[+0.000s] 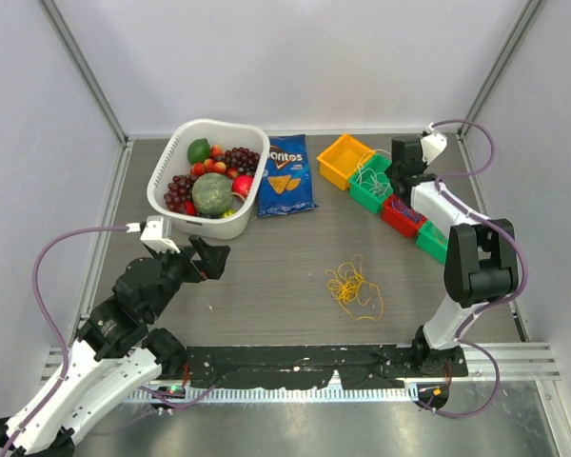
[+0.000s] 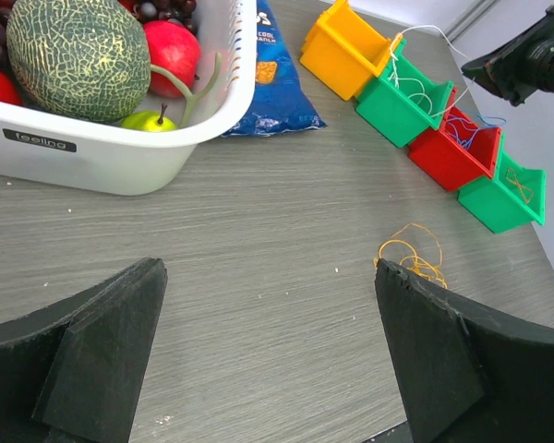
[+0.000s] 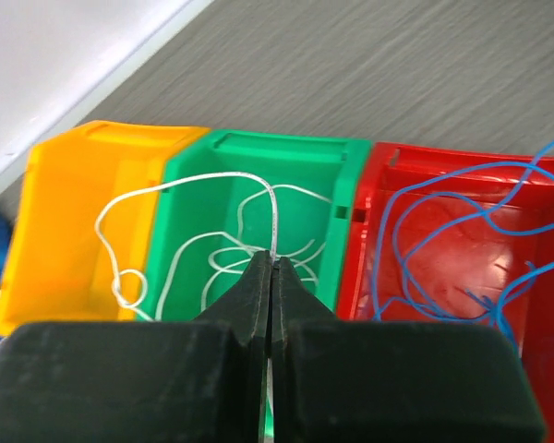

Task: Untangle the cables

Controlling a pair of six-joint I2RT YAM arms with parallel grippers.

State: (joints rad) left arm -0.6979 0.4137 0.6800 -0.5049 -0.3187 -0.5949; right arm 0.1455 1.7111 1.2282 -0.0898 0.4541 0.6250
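Note:
A loose tangle of yellow cable (image 1: 354,286) lies on the grey table, right of centre, and shows in the left wrist view (image 2: 414,254) just past my right finger. My left gripper (image 2: 268,269) hovers open over bare table, holding nothing. My right gripper (image 3: 273,260) is shut on a white cable (image 3: 222,249) that loops in a green bin (image 3: 258,175) and spills into the orange bin (image 3: 83,221). A blue cable (image 3: 443,231) lies in the red bin (image 3: 499,185). An orange cable (image 2: 522,189) sits in the end green bin (image 2: 503,198).
A white basket (image 1: 171,205) with a melon, grapes and other fruit stands at the back left, close to my left gripper (image 1: 212,259). A blue Doritos bag (image 1: 285,176) lies beside it. The bins run diagonally along the right wall.

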